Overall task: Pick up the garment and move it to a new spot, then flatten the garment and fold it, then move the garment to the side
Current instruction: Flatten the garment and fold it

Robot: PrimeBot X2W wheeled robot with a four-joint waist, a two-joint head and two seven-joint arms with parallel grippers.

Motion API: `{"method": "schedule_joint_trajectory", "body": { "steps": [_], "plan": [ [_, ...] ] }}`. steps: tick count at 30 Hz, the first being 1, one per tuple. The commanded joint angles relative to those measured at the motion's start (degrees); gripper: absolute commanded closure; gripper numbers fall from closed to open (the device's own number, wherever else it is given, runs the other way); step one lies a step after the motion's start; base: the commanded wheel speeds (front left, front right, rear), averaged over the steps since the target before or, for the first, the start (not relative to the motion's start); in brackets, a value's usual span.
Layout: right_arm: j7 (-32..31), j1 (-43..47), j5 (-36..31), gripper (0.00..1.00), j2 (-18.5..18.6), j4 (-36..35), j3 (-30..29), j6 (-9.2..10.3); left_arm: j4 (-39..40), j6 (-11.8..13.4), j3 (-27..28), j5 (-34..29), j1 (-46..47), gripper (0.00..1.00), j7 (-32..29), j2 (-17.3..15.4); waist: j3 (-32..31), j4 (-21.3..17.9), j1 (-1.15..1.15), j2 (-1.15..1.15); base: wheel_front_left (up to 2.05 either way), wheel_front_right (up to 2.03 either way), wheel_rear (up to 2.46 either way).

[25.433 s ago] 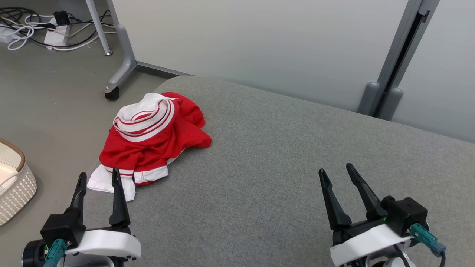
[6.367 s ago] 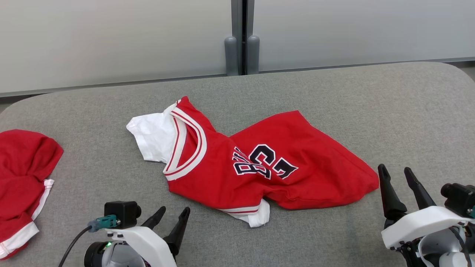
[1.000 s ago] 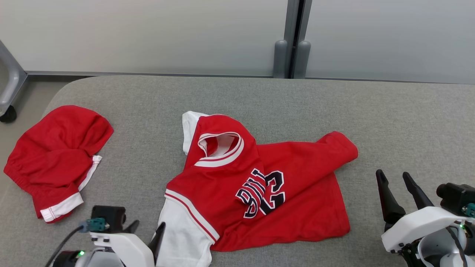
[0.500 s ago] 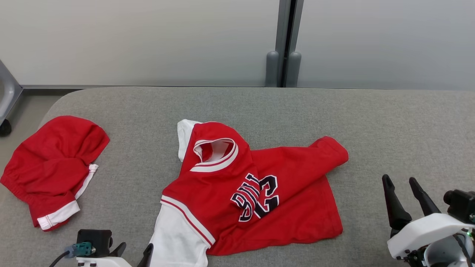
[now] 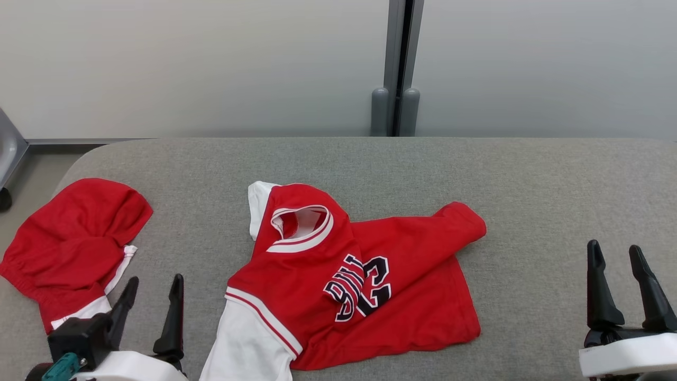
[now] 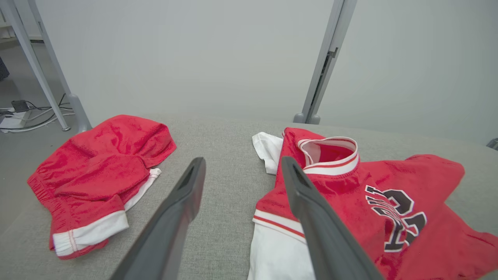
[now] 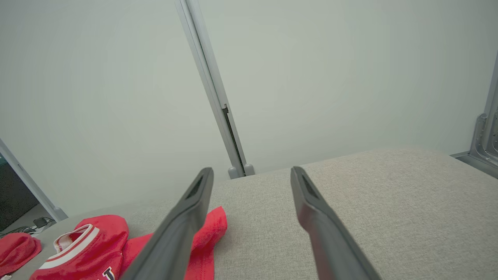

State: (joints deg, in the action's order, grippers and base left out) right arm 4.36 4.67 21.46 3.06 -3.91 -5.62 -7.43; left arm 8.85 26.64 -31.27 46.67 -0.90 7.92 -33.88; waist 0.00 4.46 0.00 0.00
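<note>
The garment (image 5: 370,275) is a red jersey with white sleeves and dark lettering. It lies crumpled and partly spread at the middle of the grey padded table (image 5: 529,185). One white sleeve hangs toward the front edge. My left gripper (image 5: 155,279) stands open at the lower left, between the jersey and the shorts, touching neither. In the left wrist view the left gripper (image 6: 242,161) points at bare table beside the jersey (image 6: 350,186). My right gripper (image 5: 613,246) is open over bare table, right of the jersey. The right wrist view has the right gripper (image 7: 252,170) empty, the jersey (image 7: 97,249) at lower left.
Red shorts with white trim (image 5: 74,243) lie bunched at the table's left end, also in the left wrist view (image 6: 101,175). A pale partition wall with a grey post (image 5: 394,69) runs behind the table. Floor and cables (image 6: 23,112) lie off the left end.
The head camera has shifted slightly. My left gripper has drawn away from the white sleeve and now stands up with fingers spread. My right gripper sits farther right. The jersey lies as before.
</note>
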Motion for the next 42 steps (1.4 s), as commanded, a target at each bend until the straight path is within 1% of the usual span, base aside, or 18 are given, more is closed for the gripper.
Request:
{"method": "schedule_joint_trajectory", "body": {
  "steps": [1,4,7,9,13,18,22,31,39,41,42],
  "plan": [
    [1.51,0.30,-0.26,0.00,0.61,-1.43,0.49,-0.12,0.55,-0.31,0.98,-1.02,-0.66,0.00,2.35,-0.59,-0.27,-0.39,0.00,0.00,0.00,0.00,0.00],
    [2.67,-0.05,-0.29,0.00,1.49,-3.37,1.98,-0.12,1.84,-1.78,2.01,-3.57,-0.51,0.00,5.42,-1.35,-0.50,-0.79,0.00,0.00,0.00,0.00,0.00],
    [1.65,-0.39,0.43,0.00,2.47,-3.83,4.95,-0.12,2.12,-2.92,2.98,-6.39,-0.42,0.00,6.82,-1.18,-0.59,-1.29,0.00,0.00,0.00,0.00,0.00],
    [1.11,0.38,0.53,0.00,3.40,-2.90,7.22,-0.12,1.75,-3.44,4.17,-7.87,-1.10,0.00,7.20,-0.12,-0.64,-1.47,0.00,0.00,0.00,0.00,0.00],
    [1.99,1.88,0.33,0.00,3.40,-0.80,9.75,-0.12,1.42,-4.82,7.46,-11.59,-2.37,0.00,7.29,2.91,-0.66,-1.55,0.00,0.00,0.00,0.00,0.00],
    [2.81,2.08,-0.21,0.00,3.13,0.57,11.21,-0.12,1.03,-8.10,10.51,-14.33,-4.82,0.00,7.32,6.29,-0.56,-1.77,0.00,0.00,0.00,0.00,0.00],
    [2.61,0.99,-0.57,0.00,3.15,0.66,11.22,-0.12,0.46,-9.97,12.14,-15.83,-5.63,0.00,7.32,7.48,-0.66,-1.96,0.00,0.00,0.00,0.00,0.00],
    [2.06,0.29,0.04,0.00,2.93,0.24,10.48,-0.12,-0.13,-11.89,13.83,-16.99,-5.90,0.00,7.33,9.15,-0.54,-1.87,0.00,0.00,0.00,0.00,0.00],
    [1.26,0.11,-0.22,0.00,3.09,-0.16,10.61,-0.12,-0.70,-12.43,14.56,-17.13,-6.24,0.00,7.27,9.98,-0.64,-1.62,0.00,0.00,0.00,0.00,0.00],
    [-0.32,0.36,0.68,0.00,3.19,0.40,11.28,-0.12,-1.53,-12.61,14.44,-15.13,-7.10,0.00,5.36,10.33,-0.65,-1.58,0.00,0.00,0.00,0.00,0.00],
    [-2.20,0.79,1.38,0.00,3.19,1.24,11.70,-0.12,-2.17,-12.90,13.98,-14.10,-7.61,0.00,3.33,10.17,-0.64,-1.56,0.00,0.00,0.00,0.00,0.00]
  ]
}}
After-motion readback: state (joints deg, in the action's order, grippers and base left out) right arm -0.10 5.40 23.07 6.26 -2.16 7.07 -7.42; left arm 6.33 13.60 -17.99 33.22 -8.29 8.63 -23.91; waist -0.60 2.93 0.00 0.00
